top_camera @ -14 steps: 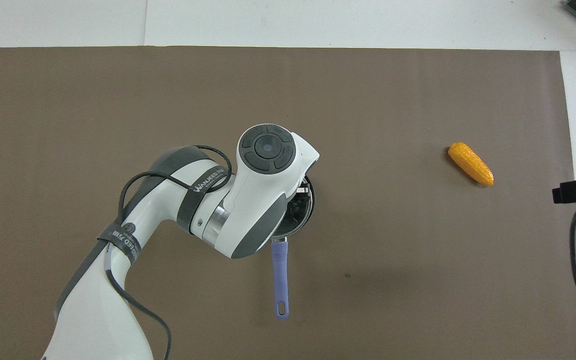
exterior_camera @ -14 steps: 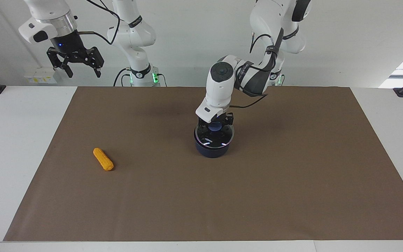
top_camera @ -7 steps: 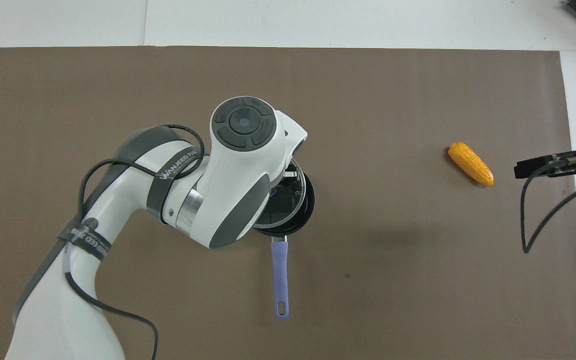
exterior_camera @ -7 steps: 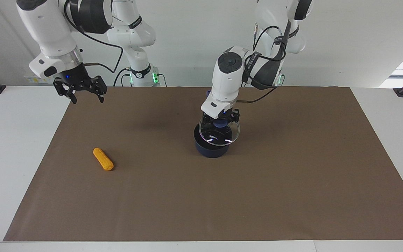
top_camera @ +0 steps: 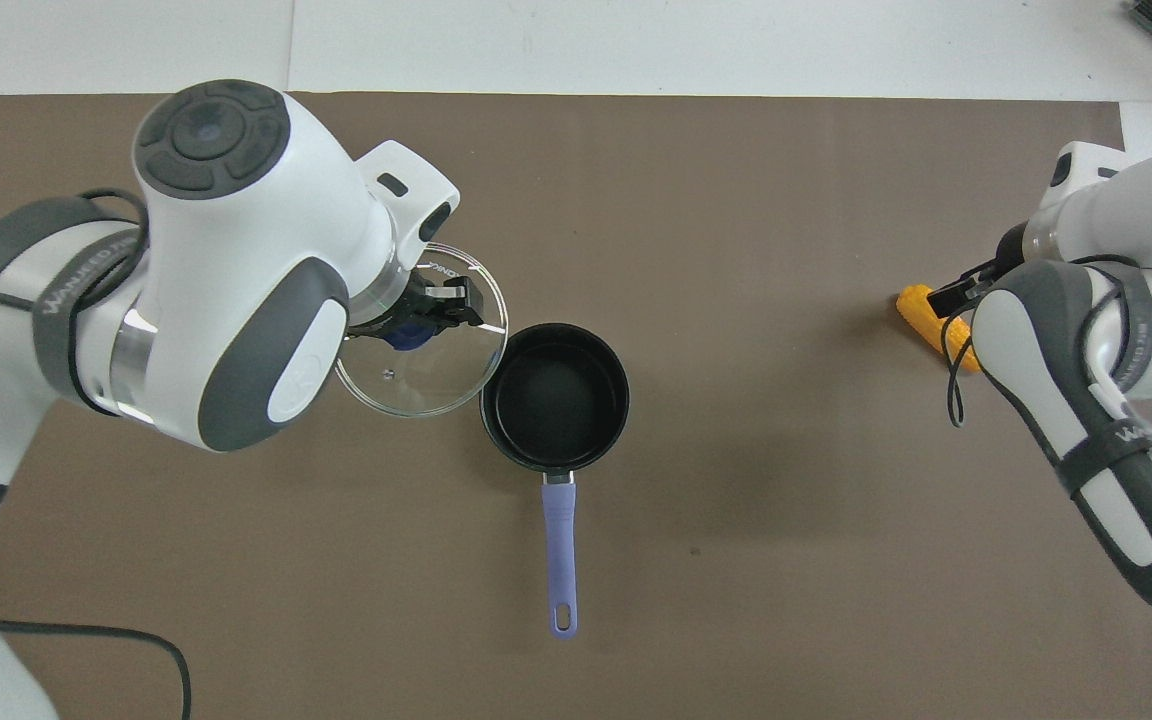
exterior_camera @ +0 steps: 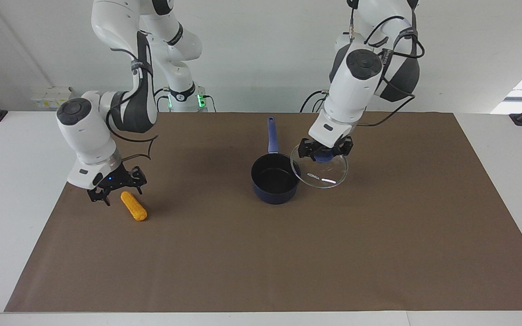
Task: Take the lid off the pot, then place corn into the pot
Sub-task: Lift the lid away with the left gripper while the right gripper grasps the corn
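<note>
The navy pot (exterior_camera: pixel 273 194) (top_camera: pixel 556 400) stands uncovered mid-mat, its black inside bare and its blue handle (top_camera: pixel 559 545) pointing toward the robots. My left gripper (exterior_camera: pixel 325 153) (top_camera: pixel 433 310) is shut on the blue knob of the glass lid (exterior_camera: pixel 322 175) (top_camera: pixel 416 375). The lid hangs tilted in the air beside the pot, toward the left arm's end of the table. The yellow corn (exterior_camera: pixel 133 206) (top_camera: pixel 918 305) lies on the mat toward the right arm's end. My right gripper (exterior_camera: pixel 118 192) is open and low over the corn's end that is nearer to the robots. In the overhead view the right arm hides a small part of the corn.
A brown mat (exterior_camera: pixel 261 262) covers most of the white table (exterior_camera: pixel 21 181). Nothing else lies on it. The left arm's forearm hangs over the mat toward its own end of the table.
The left gripper closed on the knob, lifted the lid off the pot and carried it toward the left arm's end. The right arm came down from high up to the corn.
</note>
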Available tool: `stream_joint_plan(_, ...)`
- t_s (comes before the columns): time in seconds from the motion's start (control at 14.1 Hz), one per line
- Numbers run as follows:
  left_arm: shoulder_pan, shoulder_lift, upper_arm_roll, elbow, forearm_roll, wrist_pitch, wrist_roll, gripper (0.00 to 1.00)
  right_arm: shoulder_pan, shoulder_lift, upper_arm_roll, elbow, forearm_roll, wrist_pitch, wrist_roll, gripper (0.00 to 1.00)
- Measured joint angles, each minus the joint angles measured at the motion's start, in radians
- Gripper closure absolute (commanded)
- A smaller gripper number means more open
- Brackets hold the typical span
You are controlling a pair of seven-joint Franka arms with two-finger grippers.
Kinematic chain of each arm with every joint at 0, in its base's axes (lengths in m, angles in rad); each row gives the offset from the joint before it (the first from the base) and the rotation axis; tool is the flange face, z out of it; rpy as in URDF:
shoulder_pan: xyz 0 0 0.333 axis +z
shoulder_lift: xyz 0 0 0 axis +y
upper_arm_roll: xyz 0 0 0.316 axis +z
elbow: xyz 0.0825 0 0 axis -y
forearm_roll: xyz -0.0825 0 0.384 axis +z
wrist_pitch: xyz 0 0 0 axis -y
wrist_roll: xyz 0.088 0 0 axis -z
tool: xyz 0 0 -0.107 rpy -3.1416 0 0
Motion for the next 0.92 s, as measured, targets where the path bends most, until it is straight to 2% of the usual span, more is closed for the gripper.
stream_joint_plan(0.28, 0.090, -0.003, 0.002, -0.003, 0.000, -0.038, 0.119, 1.00, 0.000, 0.055, 0.000, -0.045, 0.000, 0.033, -0.168, 0.00)
stream_joint_plan(0.5, 0.186, -0.003, 0.005, -0.007, 0.000, -0.064, 0.271, 1.00, -0.001, 0.060, -0.001, -0.088, 0.000, 0.059, -0.197, 0.00)
stream_joint_plan(0.57, 0.215, -0.004, 0.006, -0.009, 0.000, -0.077, 0.328, 1.00, -0.003, 0.060, -0.001, -0.093, 0.000, 0.059, -0.197, 0.14)
stream_joint_plan(0.71, 0.262, -0.016, 0.008, -0.024, 0.000, -0.086, 0.419, 1.00, -0.011, 0.060, -0.002, -0.101, 0.000, 0.059, -0.199, 0.89)
stream_joint_plan(0.78, 0.282, -0.030, 0.008, -0.042, 0.000, -0.088, 0.450, 1.00, -0.014, 0.060, -0.002, -0.101, 0.000, 0.059, -0.199, 1.00)
stream_joint_plan(0.92, 0.319, -0.069, 0.009, -0.098, 0.008, -0.085, 0.509, 1.00, -0.016, 0.060, -0.002, -0.101, 0.000, 0.059, -0.199, 1.00)
